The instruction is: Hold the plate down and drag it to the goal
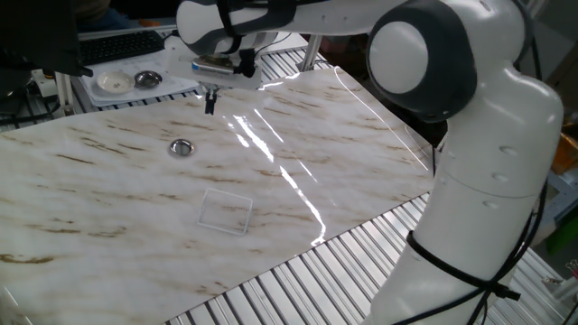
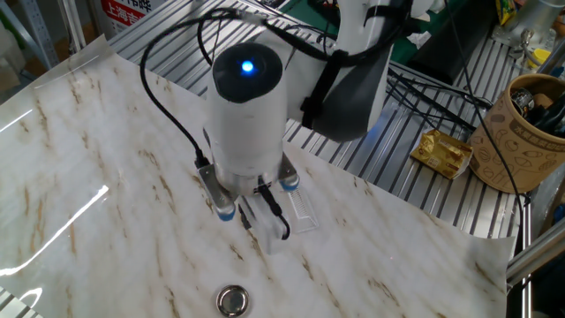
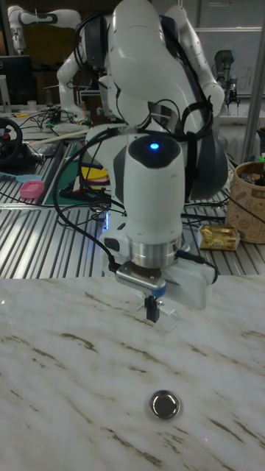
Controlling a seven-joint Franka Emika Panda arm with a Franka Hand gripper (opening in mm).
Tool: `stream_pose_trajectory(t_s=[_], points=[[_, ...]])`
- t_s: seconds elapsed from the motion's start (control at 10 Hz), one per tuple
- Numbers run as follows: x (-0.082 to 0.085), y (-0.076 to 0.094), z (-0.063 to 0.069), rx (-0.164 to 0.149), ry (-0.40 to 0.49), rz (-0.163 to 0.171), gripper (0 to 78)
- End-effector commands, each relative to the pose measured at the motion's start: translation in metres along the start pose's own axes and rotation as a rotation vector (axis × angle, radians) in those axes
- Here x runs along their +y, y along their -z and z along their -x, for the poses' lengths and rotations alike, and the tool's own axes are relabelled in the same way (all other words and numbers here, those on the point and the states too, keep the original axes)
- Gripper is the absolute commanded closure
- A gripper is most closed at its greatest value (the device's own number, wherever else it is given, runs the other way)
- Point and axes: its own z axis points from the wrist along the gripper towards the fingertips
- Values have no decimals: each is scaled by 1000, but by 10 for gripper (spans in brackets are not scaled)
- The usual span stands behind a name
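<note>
On the marble counter [image 1: 361,135] lies one plate [image 1: 181,148], small and silver, flat on the surface toward the far side. One goal [image 1: 225,211], a faint square outline, sits nearer the front edge, well apart from the plate. One arm reaches over the far edge, and its end effector [image 1: 210,102] hangs above the counter beyond the plate, touching nothing, its two fingers pressed together and empty. On a tray [image 1: 176,86] behind the counter sit two round dishes.
</note>
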Motion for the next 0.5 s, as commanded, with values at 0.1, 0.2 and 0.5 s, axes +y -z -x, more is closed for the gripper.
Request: stream_pose_trajectory(t_s=[0.1, 0.2, 0.5], points=[[7, -7, 11, 24, 18, -7, 776], [7, -8, 13, 24, 24, -10, 776], [6, -21, 19, 22, 59, -7, 776]])
